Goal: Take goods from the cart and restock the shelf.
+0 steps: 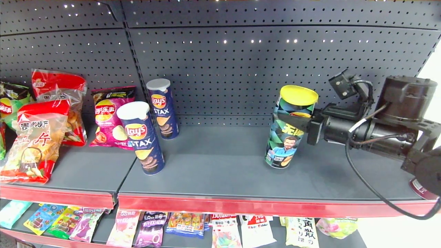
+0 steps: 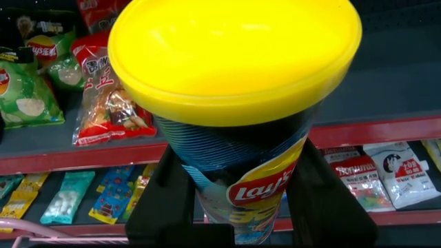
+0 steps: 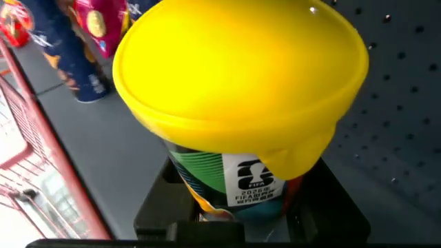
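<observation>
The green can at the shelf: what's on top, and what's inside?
A yellow lid caps the green can, held by the right gripper. Its contents are hidden by the lid.

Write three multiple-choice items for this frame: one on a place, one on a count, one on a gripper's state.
1. Where is the yellow-lidded can that the right gripper holds?
A) above the grey shelf board, right of the blue cans
B) on the floor
C) on top of a blue can

2. How many white-lidded blue cans stand on that board?
A) one
B) two
C) four

3. What state is the left gripper in?
A) open, empty
B) shut on a bottle
C) shut on a second yellow-lidded can

Answers:
1 A: the head view shows its base above the board, apart from the blue cans.
2 B: one stands in front, one behind.
3 C: its fingers flank the can's body.
</observation>
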`<state>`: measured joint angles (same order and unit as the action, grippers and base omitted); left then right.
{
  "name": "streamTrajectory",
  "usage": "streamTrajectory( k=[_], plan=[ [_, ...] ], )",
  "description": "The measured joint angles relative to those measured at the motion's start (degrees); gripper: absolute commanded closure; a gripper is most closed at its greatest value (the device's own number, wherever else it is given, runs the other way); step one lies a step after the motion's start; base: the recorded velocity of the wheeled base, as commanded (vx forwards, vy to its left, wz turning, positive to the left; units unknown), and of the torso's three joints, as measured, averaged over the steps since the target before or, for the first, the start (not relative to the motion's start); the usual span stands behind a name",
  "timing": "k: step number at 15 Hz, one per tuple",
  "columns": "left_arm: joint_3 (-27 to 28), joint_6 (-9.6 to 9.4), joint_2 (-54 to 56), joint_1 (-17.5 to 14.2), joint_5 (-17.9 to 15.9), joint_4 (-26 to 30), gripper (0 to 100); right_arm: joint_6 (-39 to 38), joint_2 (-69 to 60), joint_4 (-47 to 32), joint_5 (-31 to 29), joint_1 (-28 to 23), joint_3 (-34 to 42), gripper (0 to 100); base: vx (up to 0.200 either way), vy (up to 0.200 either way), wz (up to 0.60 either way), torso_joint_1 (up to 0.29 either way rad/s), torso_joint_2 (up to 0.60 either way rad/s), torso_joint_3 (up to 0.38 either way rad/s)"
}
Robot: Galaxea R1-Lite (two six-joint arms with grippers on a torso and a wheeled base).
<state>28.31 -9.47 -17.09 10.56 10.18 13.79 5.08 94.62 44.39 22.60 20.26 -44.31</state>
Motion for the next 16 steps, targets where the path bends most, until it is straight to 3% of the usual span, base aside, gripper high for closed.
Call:
streamTrajectory(
  k=[5, 11, 16],
  plan=[
    [-0.8, 0.00, 0.2, 0.0, -0.2, 0.0, 100, -0.1, -4.2, 3.9, -3.3, 3.0, 9.0, 100, 0.000, 0.000, 0.00, 0.000, 0.00, 0.000],
    [-1.7, 0.00, 0.2, 0.0, -0.4, -0.1, 100, -0.2, -3.4, 4.0, -9.3, 5.0, 11.4, 100, 0.000, 0.000, 0.00, 0.000, 0.00, 0.000],
    [-2.2, 0.00, 0.3, 0.0, -0.4, -0.1, 100, -0.6, -2.5, 4.1, -10.5, 7.4, 11.9, 100, 0.000, 0.000, 0.00, 0.000, 0.00, 0.000]
  ],
)
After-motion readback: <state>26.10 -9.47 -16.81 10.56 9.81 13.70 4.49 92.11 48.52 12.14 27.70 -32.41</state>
